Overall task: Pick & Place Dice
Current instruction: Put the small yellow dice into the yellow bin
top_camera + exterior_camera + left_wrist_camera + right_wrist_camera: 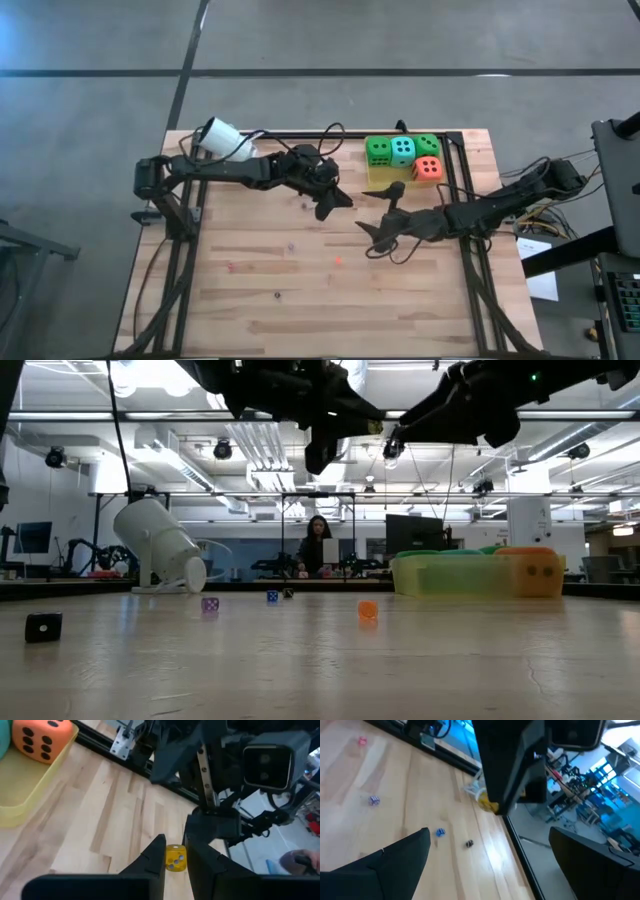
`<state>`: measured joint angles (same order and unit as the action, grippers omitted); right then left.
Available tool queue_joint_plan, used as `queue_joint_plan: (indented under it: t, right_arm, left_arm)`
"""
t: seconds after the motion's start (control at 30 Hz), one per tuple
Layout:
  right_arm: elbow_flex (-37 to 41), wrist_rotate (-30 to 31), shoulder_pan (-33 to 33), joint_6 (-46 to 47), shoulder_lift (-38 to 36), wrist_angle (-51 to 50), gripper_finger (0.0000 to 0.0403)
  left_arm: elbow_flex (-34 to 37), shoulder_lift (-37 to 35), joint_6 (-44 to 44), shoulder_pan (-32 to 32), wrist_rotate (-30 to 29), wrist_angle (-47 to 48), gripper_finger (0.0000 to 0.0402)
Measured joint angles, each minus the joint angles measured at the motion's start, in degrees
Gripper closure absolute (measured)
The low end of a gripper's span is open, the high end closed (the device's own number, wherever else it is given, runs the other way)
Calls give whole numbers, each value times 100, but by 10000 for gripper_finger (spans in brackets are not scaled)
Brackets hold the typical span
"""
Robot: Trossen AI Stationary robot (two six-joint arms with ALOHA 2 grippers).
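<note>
Two green dice (378, 150), a teal one (402, 150) and an orange-red one (427, 168) lie in a yellow tray (380, 180) at the table's far right. The orange-red die (42, 740) also appears in the left wrist view. My left gripper (338, 203) hangs over the table's middle, shut on a small yellow die (175, 858). My right gripper (381, 211) faces it just to the right, open wide and holding nothing (490, 835). My left gripper pinches the small yellow die by two opposite faces (169, 860) between its two fingertips. The fingers come from the table's left, slanting a little downward. The die (487, 805) is lifted clear of the table, in front of my right gripper.
Small dice lie scattered on the wood: orange (368, 610), purple (210, 604), blue (272, 597), black (43, 626), red (340, 262). A white cup-shaped thing (220, 135) lies at the far left. A black frame rail (465, 200) borders the table. A person (318, 545) sits beyond the table.
</note>
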<state>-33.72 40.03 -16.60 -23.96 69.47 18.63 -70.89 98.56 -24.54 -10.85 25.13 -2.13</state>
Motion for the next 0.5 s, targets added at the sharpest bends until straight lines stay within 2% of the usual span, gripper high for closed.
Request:
queue_joint_plan:
  t: [0.27,0.5]
  right_arm:
    - [-72,-19,0,-7,-2,62,3]
    - [-72,-215,0,-54,-2,261,3]
  left_arm:
    - [0,0,-537,0,-103,-657,343]
    - [0,0,-574,-2,-326,-717,343]
